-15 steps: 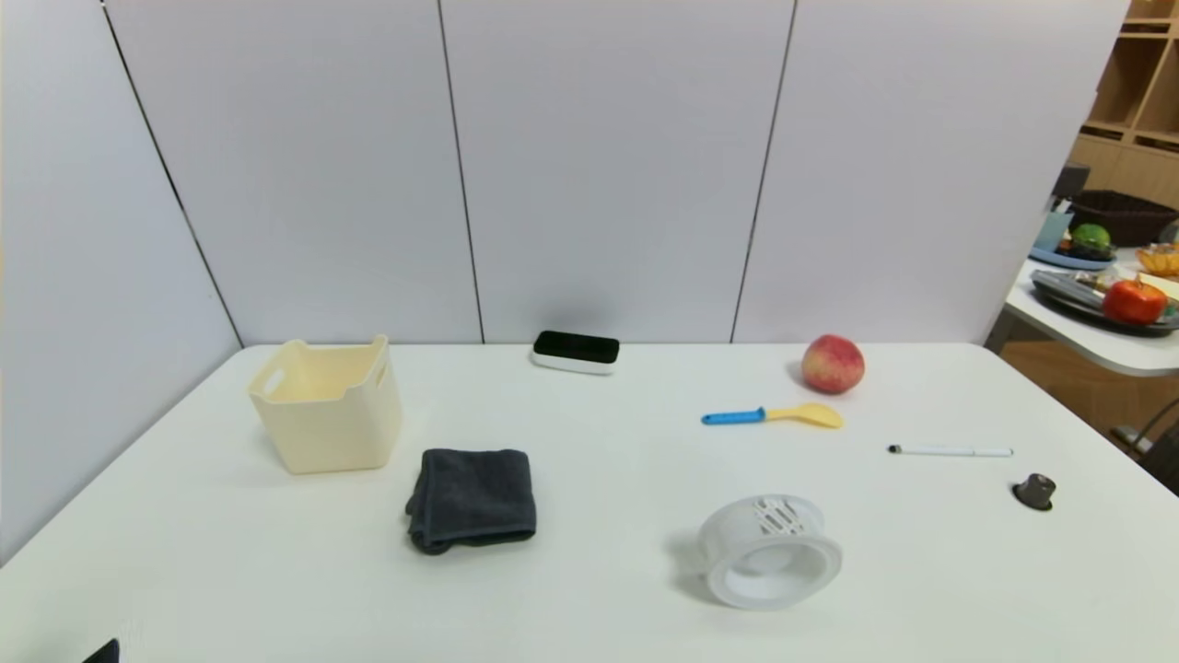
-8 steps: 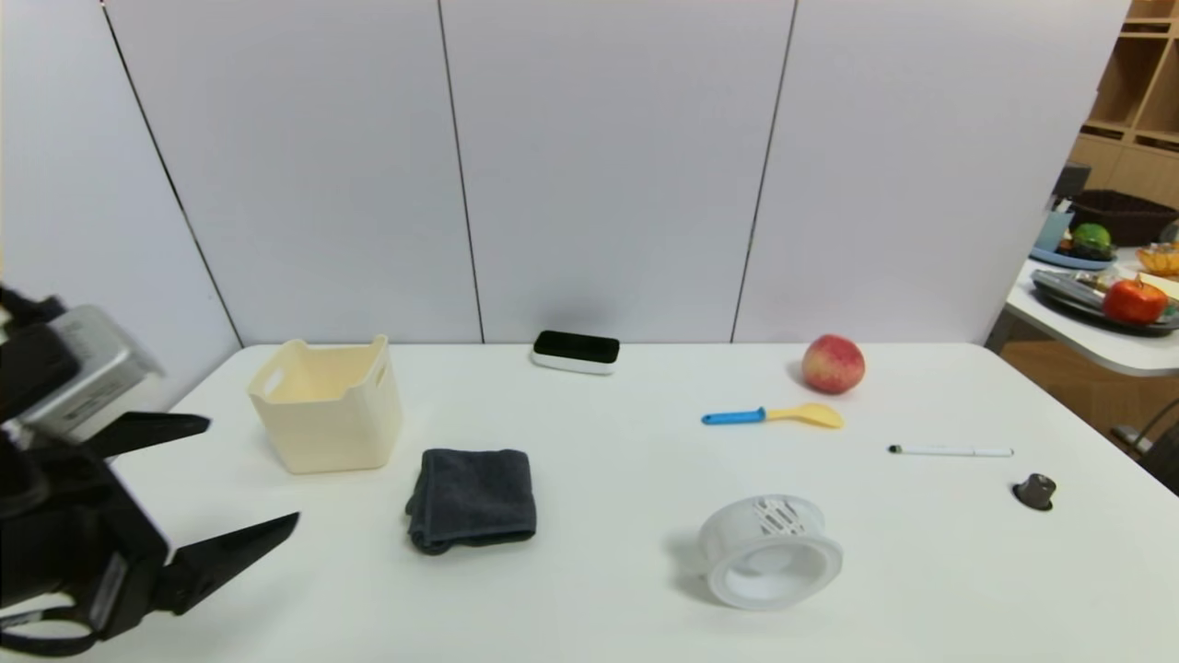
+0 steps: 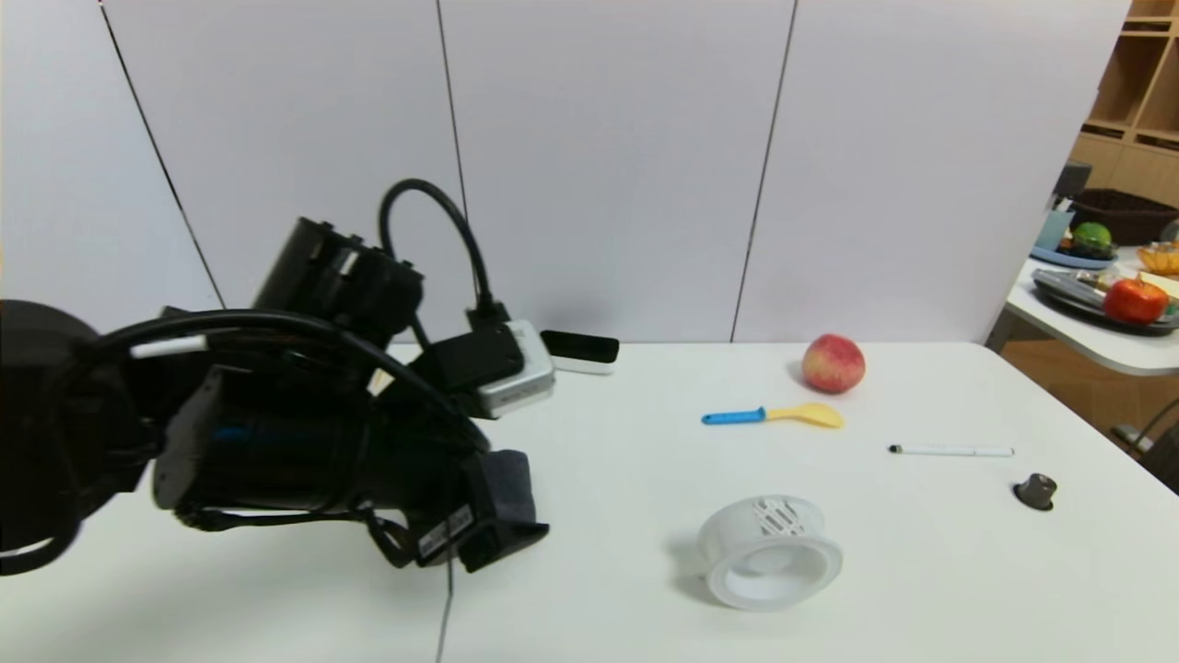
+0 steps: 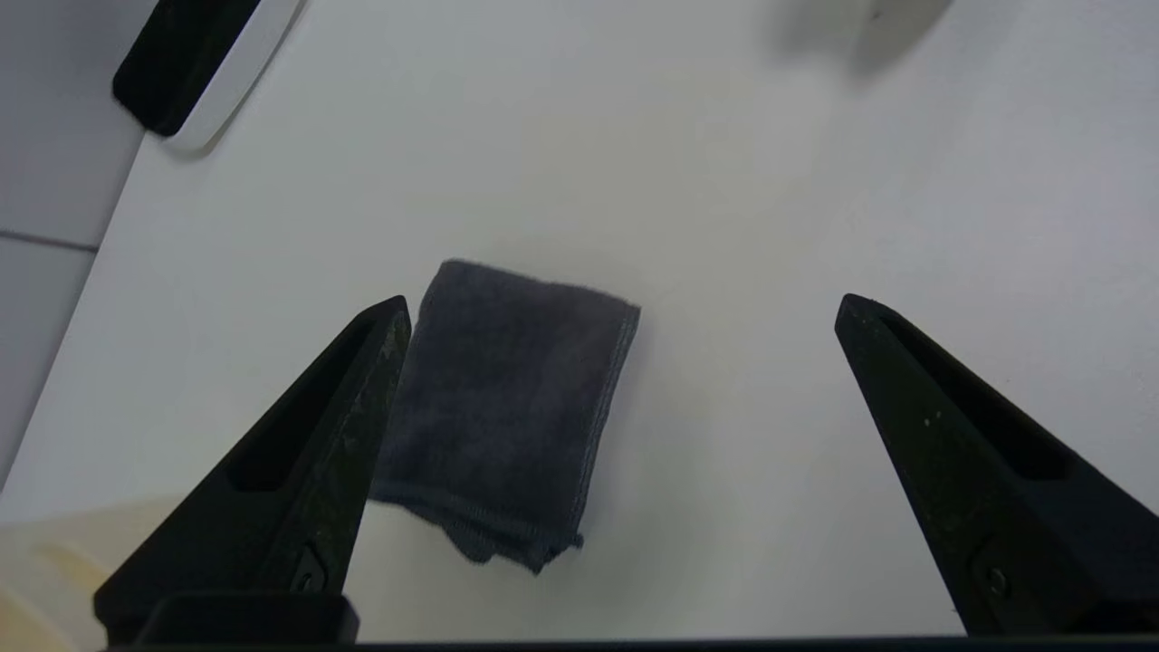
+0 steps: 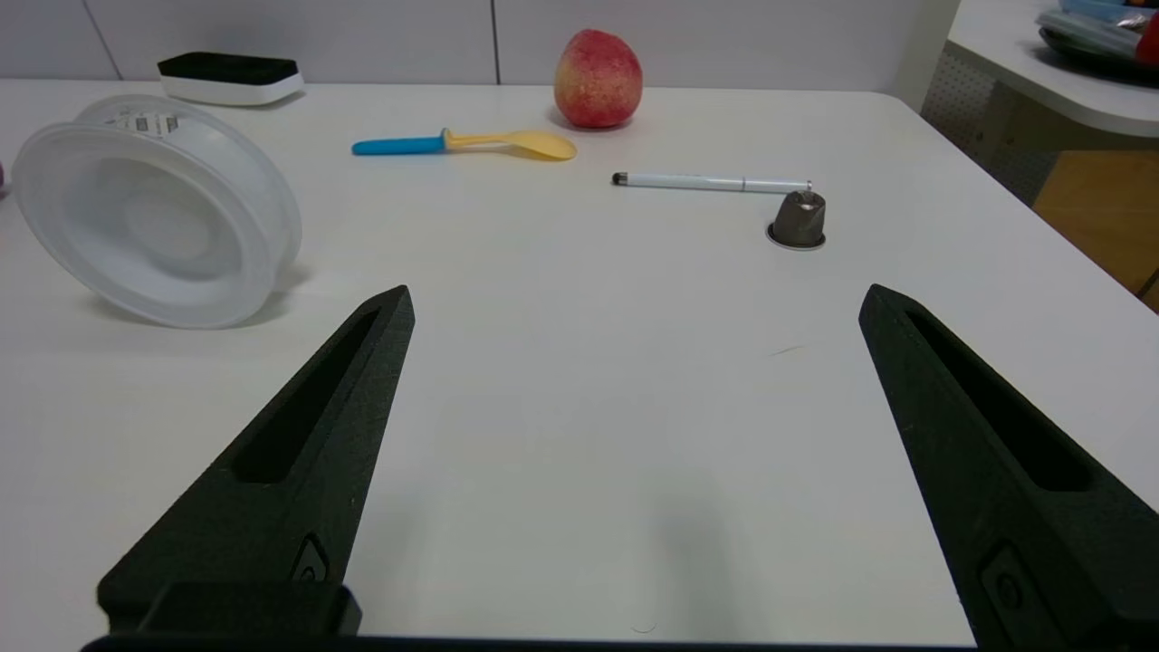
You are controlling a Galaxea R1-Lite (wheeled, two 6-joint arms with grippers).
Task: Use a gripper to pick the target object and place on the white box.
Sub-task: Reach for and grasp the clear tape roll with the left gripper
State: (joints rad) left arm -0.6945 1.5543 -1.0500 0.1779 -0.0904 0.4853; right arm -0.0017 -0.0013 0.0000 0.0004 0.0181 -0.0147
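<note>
The white round spool [image 3: 769, 552] lies tilted on the table at front centre-right, hollow side toward me, untouched; it also shows in the right wrist view [image 5: 154, 208]. My left arm [image 3: 304, 442] reaches across the table's left half and hides the cream box in the head view. Only a cream edge [image 4: 45, 561], probably the box, shows in the left wrist view. The left gripper [image 4: 622, 303] hangs open above the table, over the grey towel [image 4: 507, 407], well left of the spool. The right gripper [image 5: 636, 292] rests open and empty low near the front edge, right of the spool.
A black-topped white device [image 3: 585, 348] sits by the back wall. A peach [image 3: 833, 364], a blue-and-yellow spoon [image 3: 769, 416], a white pen [image 3: 949, 451] and a small dark cap [image 3: 1035, 491] lie to the right. A cluttered side table [image 3: 1096, 341] stands beyond the right edge.
My left arm has swung in from the left edge toward the table's middle, now covering the box and most of the towel. The spool has not moved.
</note>
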